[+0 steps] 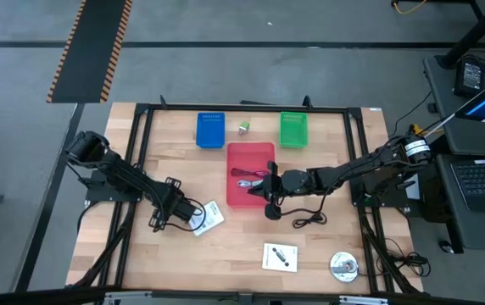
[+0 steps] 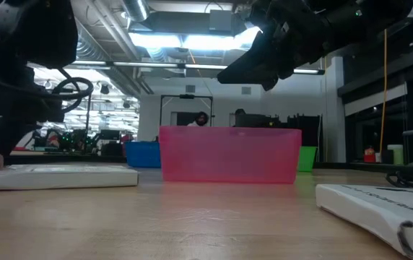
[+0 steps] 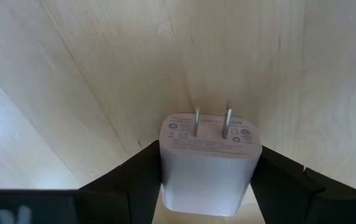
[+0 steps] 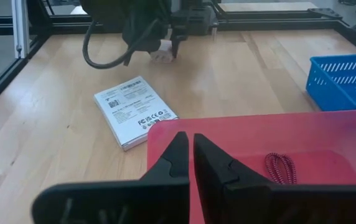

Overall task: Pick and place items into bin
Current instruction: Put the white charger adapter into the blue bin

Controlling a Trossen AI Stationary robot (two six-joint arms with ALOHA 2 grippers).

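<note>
The pink bin (image 1: 249,174) holds a reddish coiled cable (image 4: 280,167). Above its edge hangs the closed, empty right gripper (image 4: 192,163). Left of the bin, the left gripper (image 3: 206,180) squeezes a white charger (image 3: 208,162).

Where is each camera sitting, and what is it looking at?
High view: above, looking down on the table, both arms showing.
Low view: at tabletop height, facing the red bin; arms overhead.
Left wrist view: on the left arm; the left pincer brackets a white charger.
Right wrist view: on the right arm; the shut right pincer is above the bin.
Shared: high and right wrist both show the white box.
</note>
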